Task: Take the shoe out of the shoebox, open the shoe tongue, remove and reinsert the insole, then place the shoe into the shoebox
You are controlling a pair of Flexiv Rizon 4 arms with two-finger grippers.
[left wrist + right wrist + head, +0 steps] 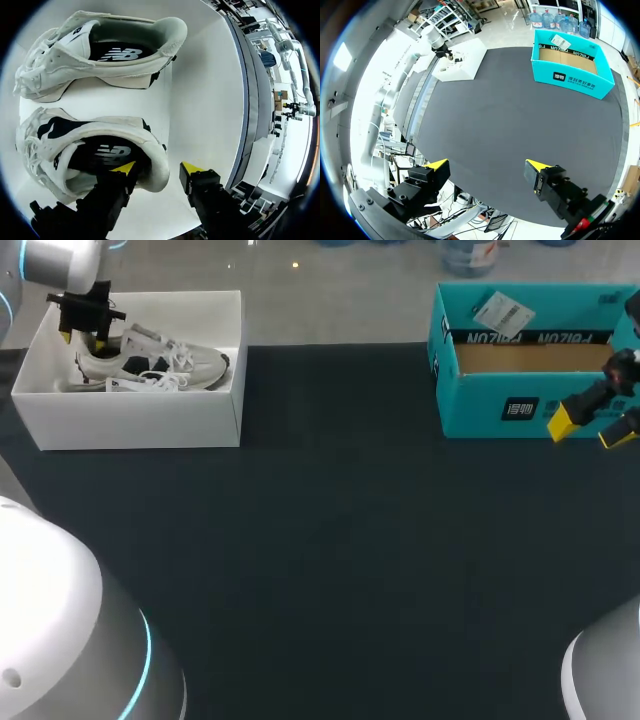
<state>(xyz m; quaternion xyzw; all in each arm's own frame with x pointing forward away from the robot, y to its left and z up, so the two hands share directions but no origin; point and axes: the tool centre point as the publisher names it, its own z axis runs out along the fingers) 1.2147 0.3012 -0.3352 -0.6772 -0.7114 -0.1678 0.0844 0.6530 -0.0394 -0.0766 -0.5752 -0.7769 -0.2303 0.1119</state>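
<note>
We are at the last step, placing the shoe into the shoebox. Our left fingers stand apart inside the white shoebox, straddling the heel of the nearer sneaker: 1 tip sits in its opening and the other just outside, no longer pinching. A 2nd sneaker lies ahead of them. Next, we judge, they must let go fully and rise out of the box. Our right fingers are wide, holding nothing, over the table beside the teal box.
</note>
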